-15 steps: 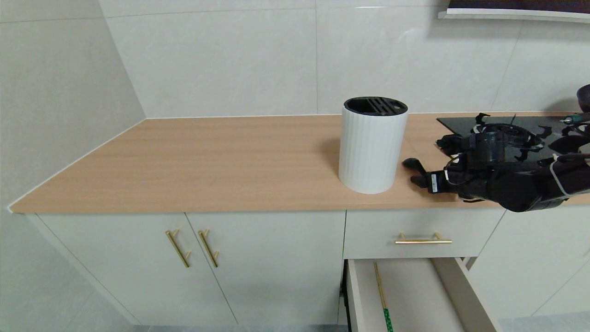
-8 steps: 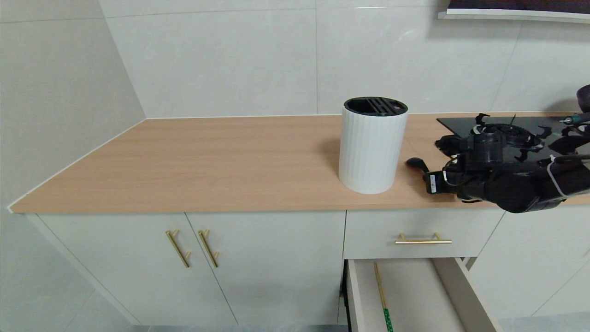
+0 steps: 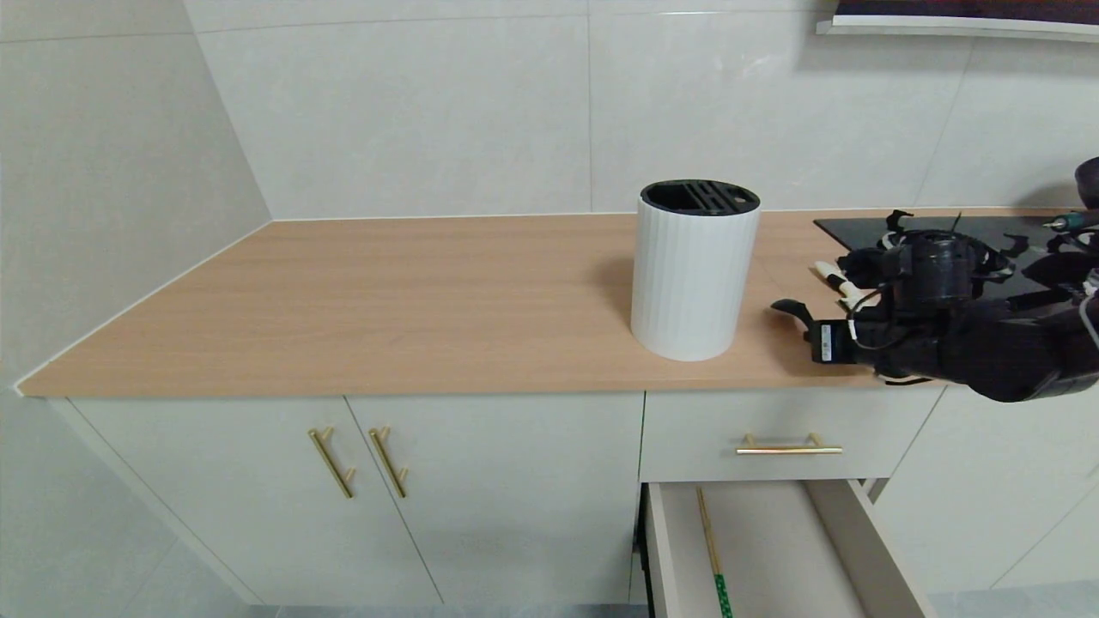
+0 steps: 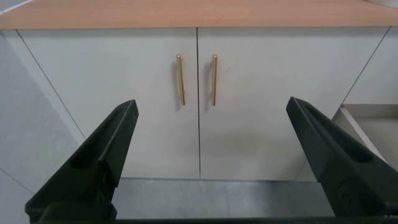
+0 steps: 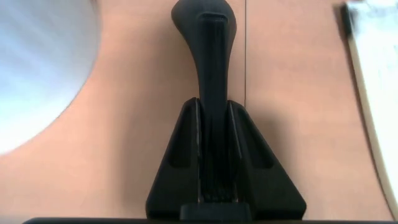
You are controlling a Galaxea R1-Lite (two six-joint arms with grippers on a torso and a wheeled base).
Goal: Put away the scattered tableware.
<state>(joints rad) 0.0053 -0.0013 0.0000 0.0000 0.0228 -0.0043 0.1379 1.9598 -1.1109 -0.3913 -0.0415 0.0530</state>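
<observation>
Since a second ago the right gripper (image 3: 822, 336) has drawn back toward 3 o'clock, away from the white holder (image 3: 692, 275), uncovering a white-handled piece (image 3: 831, 275) on the counter (image 3: 429, 292). I read its fingers as clamped on the black-handled utensil (image 3: 786, 308), whose butt sticks out at 9 o'clock toward the holder, near the counter's front edge. I see the left gripper (image 4: 211, 107) spread wide before the cabinet doors (image 4: 249, 124).

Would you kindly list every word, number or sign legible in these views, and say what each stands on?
None can be read.
The white label on the right gripper, which grips a black handle: print too small to read.
The chopstick in the open drawer: green patterned end, no legible characters.
</observation>
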